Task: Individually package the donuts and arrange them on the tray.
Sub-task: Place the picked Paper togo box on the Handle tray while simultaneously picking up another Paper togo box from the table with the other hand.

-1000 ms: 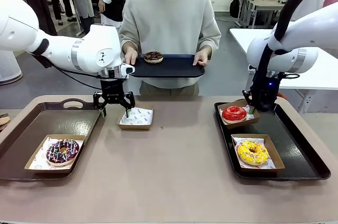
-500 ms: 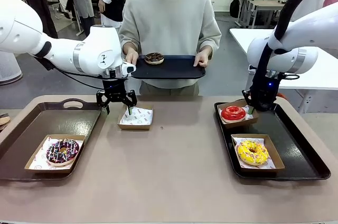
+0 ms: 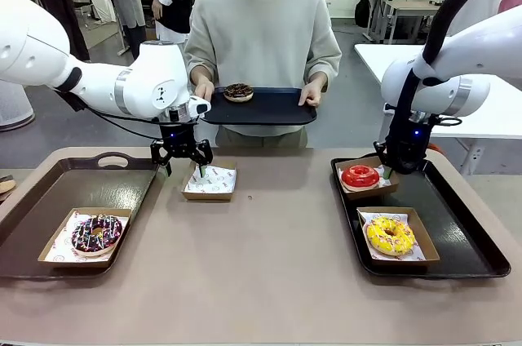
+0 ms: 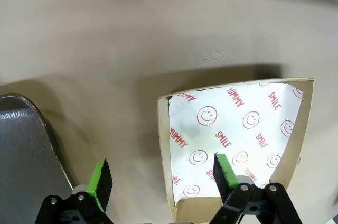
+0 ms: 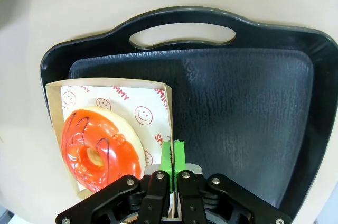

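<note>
A red-glazed donut lies in a paper-lined box at the far end of the right tray. My right gripper is shut on that box's wall, its pads pressed together beside the donut. A yellow sprinkled donut sits boxed nearer on the same tray. The dark sprinkled donut sits boxed on the left tray. My left gripper hangs open over the near-left corner of an empty lined box; the box wall lies between its fingers. A brown donut rests on the tray a person holds.
The person stands at the far side, both hands gripping a black tray above the table edge. The beige table is bare between the two side trays except for the empty lined box. The left tray's corner lies beside my left fingers.
My left gripper has stayed low over the empty box and shifted a little right. The red donut's box has stayed in place with my right gripper.
</note>
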`<action>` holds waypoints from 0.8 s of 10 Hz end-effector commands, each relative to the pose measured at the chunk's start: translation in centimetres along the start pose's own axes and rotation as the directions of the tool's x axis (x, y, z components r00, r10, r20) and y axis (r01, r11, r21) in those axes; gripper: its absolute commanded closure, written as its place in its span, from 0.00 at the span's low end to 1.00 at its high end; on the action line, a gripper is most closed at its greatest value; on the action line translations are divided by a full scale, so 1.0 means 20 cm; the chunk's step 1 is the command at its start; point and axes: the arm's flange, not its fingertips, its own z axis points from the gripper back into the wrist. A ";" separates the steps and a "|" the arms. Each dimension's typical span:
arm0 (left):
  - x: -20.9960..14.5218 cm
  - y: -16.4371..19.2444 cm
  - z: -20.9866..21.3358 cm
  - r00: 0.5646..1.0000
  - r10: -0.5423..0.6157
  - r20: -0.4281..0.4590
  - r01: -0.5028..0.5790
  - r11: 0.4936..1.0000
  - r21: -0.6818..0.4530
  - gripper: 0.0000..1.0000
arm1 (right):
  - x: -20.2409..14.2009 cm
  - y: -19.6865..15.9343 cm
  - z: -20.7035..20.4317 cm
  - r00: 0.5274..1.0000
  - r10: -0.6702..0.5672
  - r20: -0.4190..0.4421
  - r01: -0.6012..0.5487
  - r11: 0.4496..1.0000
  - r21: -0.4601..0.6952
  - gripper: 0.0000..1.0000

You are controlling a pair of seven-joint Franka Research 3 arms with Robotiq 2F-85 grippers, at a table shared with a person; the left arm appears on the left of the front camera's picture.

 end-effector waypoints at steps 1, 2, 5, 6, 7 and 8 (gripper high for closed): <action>0.03 0.00 0.00 1.000 -0.014 0.016 0.013 1.000 0.017 0.00 | -0.01 0.00 -0.02 1.000 -0.004 0.010 0.004 1.000 0.010 0.98; 0.03 0.00 0.00 1.000 -0.012 0.017 0.012 1.000 0.015 0.00 | -0.01 0.01 -0.02 1.000 -0.001 0.012 0.001 1.000 0.010 0.98; 0.04 0.01 -0.01 1.000 0.004 -0.003 -0.004 1.000 0.003 0.60 | -0.02 0.01 -0.03 1.000 0.008 0.009 -0.008 1.000 0.018 0.39; 0.04 0.01 0.00 1.000 0.005 0.000 -0.005 1.000 0.000 0.78 | -0.02 0.01 -0.03 1.000 0.008 0.010 -0.009 1.000 0.019 0.39; 0.03 0.00 0.01 1.000 0.004 0.003 -0.004 1.000 0.000 1.00 | -0.02 0.01 -0.03 1.000 0.007 0.012 -0.008 1.000 0.020 0.00; 0.03 0.01 0.03 1.000 0.007 0.009 -0.007 1.000 0.000 1.00 | -0.02 0.01 -0.03 1.000 0.006 0.011 -0.006 1.000 0.020 0.38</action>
